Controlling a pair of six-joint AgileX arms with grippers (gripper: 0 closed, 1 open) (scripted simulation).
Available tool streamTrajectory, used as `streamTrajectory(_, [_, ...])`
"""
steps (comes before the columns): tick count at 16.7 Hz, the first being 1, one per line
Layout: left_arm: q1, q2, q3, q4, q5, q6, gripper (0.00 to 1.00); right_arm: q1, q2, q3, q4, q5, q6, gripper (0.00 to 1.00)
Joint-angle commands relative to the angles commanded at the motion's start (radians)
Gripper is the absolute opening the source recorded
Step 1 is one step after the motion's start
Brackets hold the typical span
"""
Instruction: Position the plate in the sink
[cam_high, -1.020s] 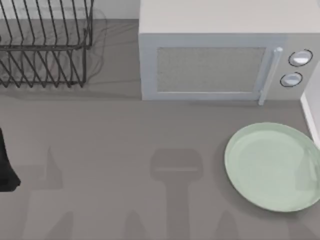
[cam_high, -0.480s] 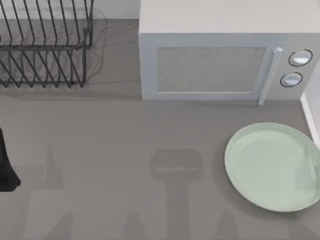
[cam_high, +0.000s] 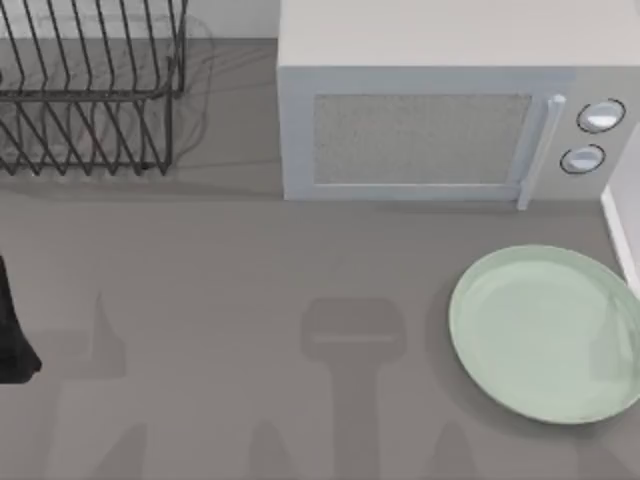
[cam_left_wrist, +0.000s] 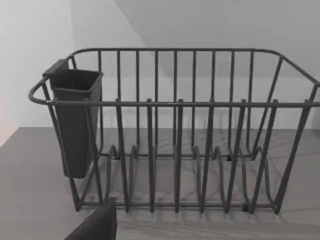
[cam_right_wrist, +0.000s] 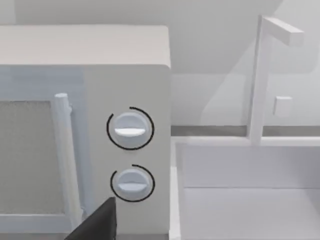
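- The plate (cam_high: 545, 333) lies flat on the grey table (cam_high: 250, 300) at the top view's right, in front of the microwave (cam_high: 440, 110) and well apart from the dish rack (cam_high: 90, 100) at the far left.
- Just beside the plate's right edge runs a white rim, the sink (cam_right_wrist: 245, 190); the right wrist view shows its basin next to the microwave's two knobs, with a white faucet (cam_right_wrist: 262, 75) standing behind it.
- Nothing touches the plate, so the task looks to be at its very start: the approach is not yet made.
- The left arm (cam_high: 12, 330) is a dark shape at the table's left edge, parked, facing the dish rack; whether its fingers are open or closed I cannot tell.
- A dark corner of the right gripper (cam_right_wrist: 95, 222) shows in its wrist view; its state cannot be told either.
- The next move, as I judge it, falls to the right arm: come down over the plate's rim, pinch it, lift and carry it rightward into the basin.
- The shallow, glossy rim calls for a careful, low grasp.
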Motion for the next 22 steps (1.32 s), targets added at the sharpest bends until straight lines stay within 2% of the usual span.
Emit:
streamTrajectory(6, [0.000,0.000,0.000,0.000,0.000,0.000,1.00,0.098,0.284,0.250,-0.189,0.000,0.100,1.00])
streamTrajectory(17, [0.000,0.000,0.000,0.000,0.000,0.000,1.00,0.414,1.389,1.075,-0.802,0.001,0.426,1.00])
streamTrajectory(22, [0.000,0.000,0.000,0.000,0.000,0.000,1.00,0.525,1.790,1.365,-1.015,0.001,0.539,1.00])
